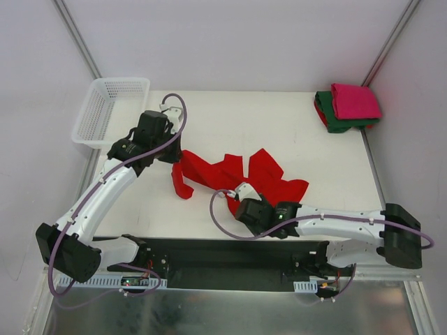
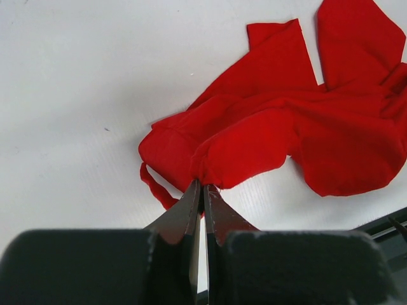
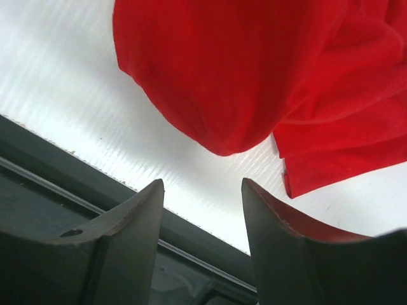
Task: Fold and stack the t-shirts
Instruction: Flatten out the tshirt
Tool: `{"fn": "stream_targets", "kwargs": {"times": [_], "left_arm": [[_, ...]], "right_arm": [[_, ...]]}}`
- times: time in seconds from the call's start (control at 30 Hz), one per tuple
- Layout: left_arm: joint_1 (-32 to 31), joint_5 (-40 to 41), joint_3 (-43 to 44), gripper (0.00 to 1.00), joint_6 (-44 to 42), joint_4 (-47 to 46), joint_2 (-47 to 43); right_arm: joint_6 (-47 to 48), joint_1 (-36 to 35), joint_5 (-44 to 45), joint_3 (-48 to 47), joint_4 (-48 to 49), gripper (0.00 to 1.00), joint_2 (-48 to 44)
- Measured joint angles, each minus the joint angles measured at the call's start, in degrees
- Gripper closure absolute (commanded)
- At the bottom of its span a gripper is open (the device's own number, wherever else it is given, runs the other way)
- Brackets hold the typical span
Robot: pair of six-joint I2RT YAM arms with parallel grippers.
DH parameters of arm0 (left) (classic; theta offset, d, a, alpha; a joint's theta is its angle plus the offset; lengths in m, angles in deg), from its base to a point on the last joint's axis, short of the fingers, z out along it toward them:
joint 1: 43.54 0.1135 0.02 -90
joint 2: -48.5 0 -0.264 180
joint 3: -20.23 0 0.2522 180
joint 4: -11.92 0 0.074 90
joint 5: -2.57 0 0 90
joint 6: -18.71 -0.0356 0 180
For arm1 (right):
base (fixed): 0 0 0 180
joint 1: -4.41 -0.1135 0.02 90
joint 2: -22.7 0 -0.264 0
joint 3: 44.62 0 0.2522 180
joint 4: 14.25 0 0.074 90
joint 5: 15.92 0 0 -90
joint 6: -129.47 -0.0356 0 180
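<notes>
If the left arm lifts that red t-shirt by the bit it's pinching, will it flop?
Probably floppy: the bright red cloth t-shirt lies in soft, irregular folds. Pinched by the left gripper at one bunched edge, most of it would likely hang and trail. It looks thin, so probably light.

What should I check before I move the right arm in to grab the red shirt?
1. Hold of the left gripper on the red t-shirt: ok, shut on a bunched edge.
2. Readiness of the right gripper: ok, jaws open, nothing between them, cloth just ahead.
3. Flatness of the red t-shirt: not ok, crumpled in folds.
4. Which part of the shirt the left gripper holds: cannot tell.
5. Stack in place: ok, pink t-shirt folded on the green t-shirt at the far right corner of the table.
</notes>
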Motion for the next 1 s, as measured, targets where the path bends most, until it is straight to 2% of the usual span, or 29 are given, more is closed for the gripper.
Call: {"fn": "stream_targets", "kwargs": {"times": [0.17,0.47,0.83,0.93,1.0], "left_arm": [[0.0,0.0,-0.3,1.00,0.0,-0.1,0.0],[0.0,0.0,-1.5,1.00,0.0,-0.3,0.0],[0.0,0.0,-1.6,1.00,0.0,-0.3,-0.2],[0.0,0.0,-1.6,1.00,0.0,-0.3,-0.4],[0.0,0.0,-1.8,1.00,0.0,-0.3,-0.5]], "right_arm": [[-3.6,-2.9,6.0,-0.2,-0.2,0.45,6.8],[-7.0,-3.4,15.8,-2.1,-3.7,0.45,13.9],[-7.1,-3.4,17.4,-3.5,-2.7,0.45,18.9],[-7.1,-3.4,16.8,-3.5,-1.9,0.50,19.0],[-7.1,-3.4,16.3,-3.5,-1.5,0.58,19.3]]}}
